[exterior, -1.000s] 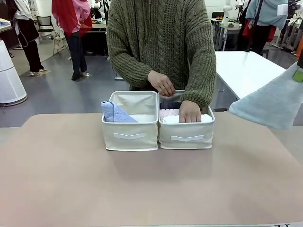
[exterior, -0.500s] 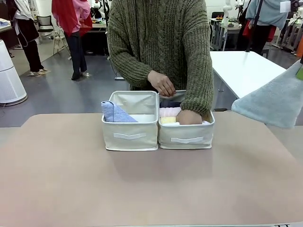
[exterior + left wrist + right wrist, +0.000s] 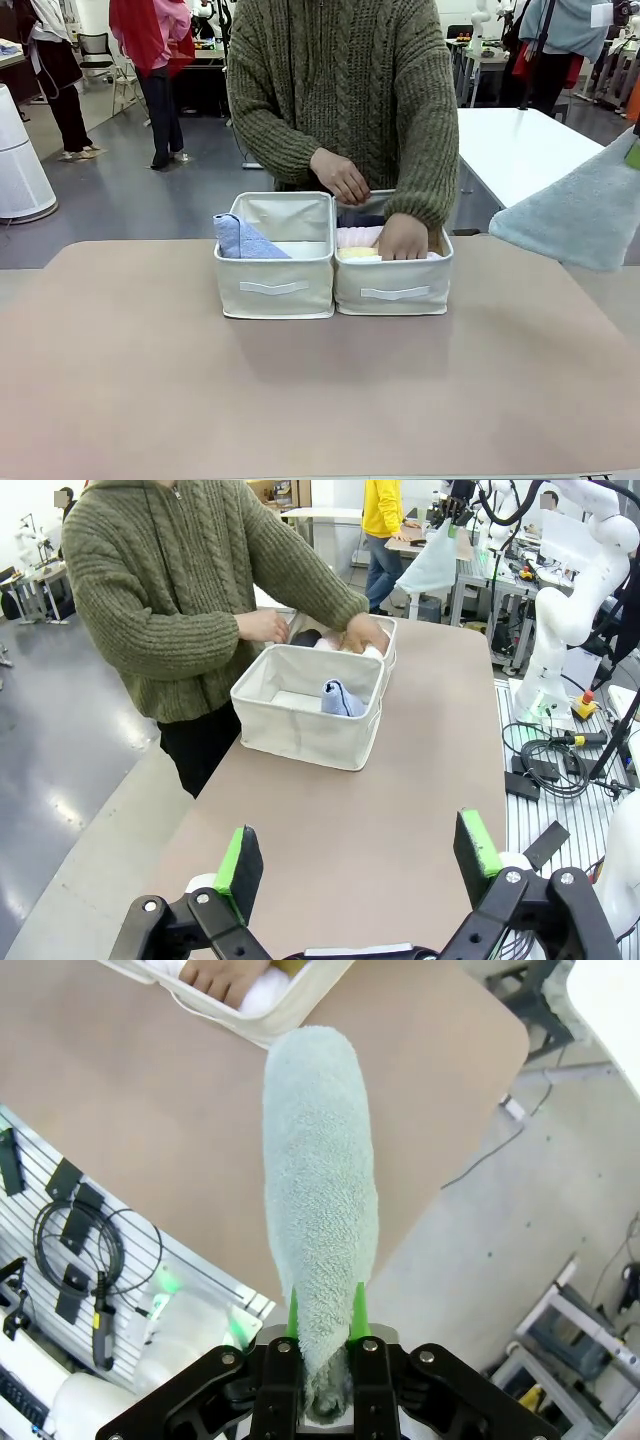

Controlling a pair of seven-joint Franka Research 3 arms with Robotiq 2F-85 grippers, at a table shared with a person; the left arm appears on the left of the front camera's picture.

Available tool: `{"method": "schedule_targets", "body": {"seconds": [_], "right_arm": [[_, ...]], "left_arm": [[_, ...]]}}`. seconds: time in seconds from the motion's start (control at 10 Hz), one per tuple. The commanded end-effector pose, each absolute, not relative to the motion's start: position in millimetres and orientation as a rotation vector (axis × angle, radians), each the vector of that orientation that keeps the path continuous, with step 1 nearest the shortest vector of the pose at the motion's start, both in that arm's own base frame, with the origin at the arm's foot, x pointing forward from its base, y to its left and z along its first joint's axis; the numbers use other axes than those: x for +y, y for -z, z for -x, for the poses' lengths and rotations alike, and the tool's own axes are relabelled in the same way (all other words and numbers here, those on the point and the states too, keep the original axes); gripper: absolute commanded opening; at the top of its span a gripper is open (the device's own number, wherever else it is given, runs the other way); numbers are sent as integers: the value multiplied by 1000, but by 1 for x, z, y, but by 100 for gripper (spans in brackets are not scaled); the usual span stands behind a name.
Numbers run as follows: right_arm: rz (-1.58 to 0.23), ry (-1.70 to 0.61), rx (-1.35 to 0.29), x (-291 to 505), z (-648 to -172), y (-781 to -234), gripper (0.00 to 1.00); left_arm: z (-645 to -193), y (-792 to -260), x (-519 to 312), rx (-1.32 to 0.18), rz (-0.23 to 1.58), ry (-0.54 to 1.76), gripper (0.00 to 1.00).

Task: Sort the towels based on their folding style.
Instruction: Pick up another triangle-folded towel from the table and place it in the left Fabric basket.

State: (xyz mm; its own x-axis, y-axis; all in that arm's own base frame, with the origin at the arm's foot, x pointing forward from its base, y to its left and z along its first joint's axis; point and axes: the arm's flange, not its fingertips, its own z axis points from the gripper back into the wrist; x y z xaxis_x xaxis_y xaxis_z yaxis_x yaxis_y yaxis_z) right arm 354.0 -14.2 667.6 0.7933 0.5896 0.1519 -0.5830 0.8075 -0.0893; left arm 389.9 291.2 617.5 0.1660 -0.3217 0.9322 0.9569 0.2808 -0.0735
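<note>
My right gripper (image 3: 325, 1322) is shut on the narrow end of a grey-teal cone-shaped towel (image 3: 320, 1190), which hangs in the air at the right edge of the front view (image 3: 580, 215). A light blue cone towel (image 3: 245, 240) lies in the left beige bin (image 3: 275, 285). The right bin (image 3: 393, 288) holds pink (image 3: 358, 236), yellow (image 3: 358, 253), dark (image 3: 362, 221) and white rolled towels; the person's hand (image 3: 404, 238) rests on them. My left gripper (image 3: 357, 865) is open above the table's near end, holding nothing.
The person stands at the far side behind both bins, the other hand (image 3: 340, 175) above the right bin's back rim. The tan table surface (image 3: 300, 390) in front of the bins is bare. A white table (image 3: 520, 140) stands behind on the right.
The person's hand in the right bin pushed down among the rolls, then lifted a little. The grey-teal towel in my right gripper stayed almost in place.
</note>
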Motion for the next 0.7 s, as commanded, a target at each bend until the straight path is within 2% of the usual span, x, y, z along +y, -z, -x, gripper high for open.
{"method": "schedule_targets", "body": {"seconds": [0.0,0.4,0.5,0.6], "right_arm": [[23,-640,-190,-15,-352,-665,4],[23,-640,-190,-15,-352,-665,4],[39,-631,-176,-14,-354,-668,17],[63,-797,-203,7,-366,-682,17]], "left_arm": [[-388,-619,291,-999,819,1071,100],[-388,-619,291,-999,819,1071,100],[-388,-619,291,-999,819,1071,100],[-388,-619,291,-999,819,1071,100]]}}
